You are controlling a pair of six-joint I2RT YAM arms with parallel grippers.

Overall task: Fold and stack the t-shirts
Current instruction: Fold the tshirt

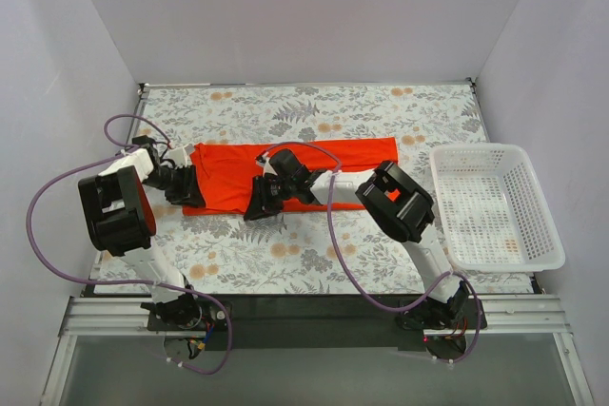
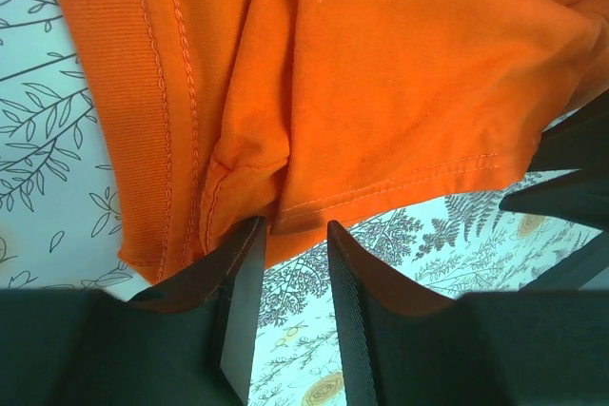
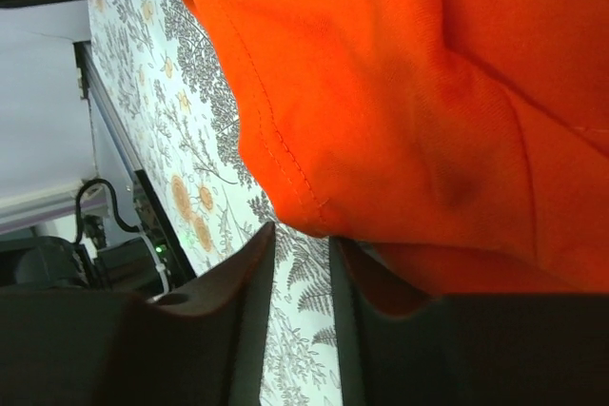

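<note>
One bright orange-red t-shirt [image 1: 324, 166] lies on the floral mat [image 1: 314, 106] as a long band running left to right. My left gripper [image 1: 189, 191] is low at the band's near left corner. In the left wrist view the shirt [image 2: 381, 73] has its stitched hem at the tips of my left gripper [image 2: 295, 226], whose jaws stand apart with bare mat between them. My right gripper [image 1: 260, 203] is at the near edge about a third of the way along from the left. In the right wrist view a hem corner of the shirt [image 3: 400, 111] hangs just past my right gripper [image 3: 303, 235], jaws apart, nothing gripped.
A white slotted basket [image 1: 479, 149] stands on the right of the mat, with nothing in it. Purple cables loop beside the left arm [image 1: 114, 211] and over the right arm [image 1: 400, 202]. White walls close in the back and both sides.
</note>
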